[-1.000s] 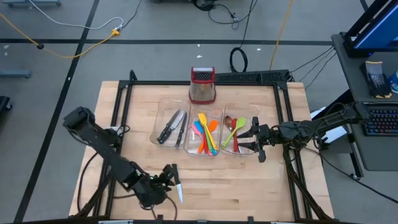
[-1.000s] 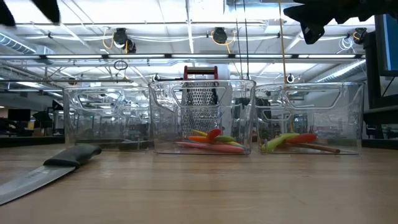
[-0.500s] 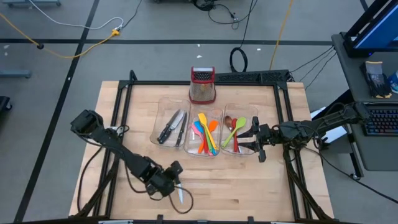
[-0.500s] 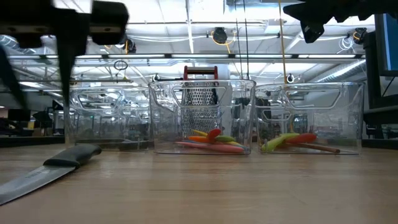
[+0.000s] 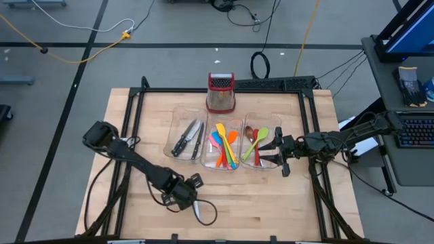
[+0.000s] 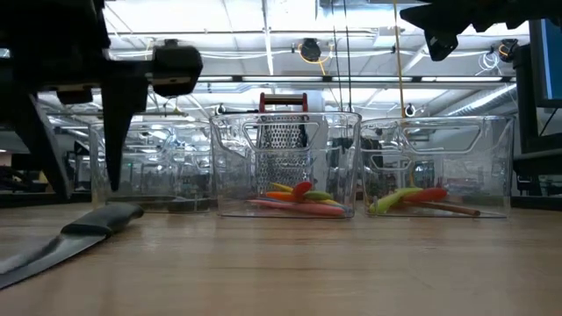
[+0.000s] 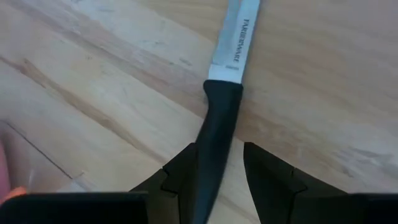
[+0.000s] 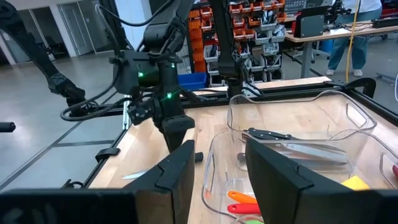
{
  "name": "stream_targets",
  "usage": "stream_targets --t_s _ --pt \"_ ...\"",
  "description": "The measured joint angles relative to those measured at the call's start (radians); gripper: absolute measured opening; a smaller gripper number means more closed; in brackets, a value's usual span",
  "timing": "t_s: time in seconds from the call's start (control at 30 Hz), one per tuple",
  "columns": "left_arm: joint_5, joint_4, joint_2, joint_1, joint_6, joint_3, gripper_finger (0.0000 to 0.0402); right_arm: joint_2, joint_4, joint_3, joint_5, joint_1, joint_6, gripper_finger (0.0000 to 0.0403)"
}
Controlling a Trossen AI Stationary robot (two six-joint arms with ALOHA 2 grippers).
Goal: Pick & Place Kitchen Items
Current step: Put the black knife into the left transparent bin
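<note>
A black-handled steel knife [image 7: 219,118] lies flat on the wooden table near its front edge, and also shows in the low view [image 6: 101,219]. My left gripper [image 7: 221,150] is open. Its two fingers stand on either side of the knife's handle, just above it in the low view [image 6: 83,180]. My right gripper [image 5: 279,154] is open and empty, held over the right clear bin [image 5: 260,163]. Three more knives lie in the left bin [image 5: 187,138]. Coloured spoons and spatulas lie in the middle bin [image 5: 224,146], and some spoons lie in the right bin.
The three clear bins stand side by side at the table's middle. A steel box grater with a red top [image 5: 220,93] stands behind them. A black frame [image 5: 135,115] runs around the table. Bare wood lies in front of the bins.
My left gripper has swung in over the knife and come down toward its handle, its fingers staying apart. The knife has not moved. My right arm has kept still.
</note>
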Motion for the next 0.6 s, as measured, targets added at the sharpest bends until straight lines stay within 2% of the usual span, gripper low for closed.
stream_targets --t_s 0.33,0.6 --pt "-0.022 -0.010 0.003 0.014 0.059 0.000 0.0131 0.000 0.007 0.000 0.000 0.000 0.000 0.0134" --pt "0.008 -0.010 0.003 0.036 0.097 0.000 0.0131 0.000 0.007 0.000 0.000 0.000 0.000 0.0134"
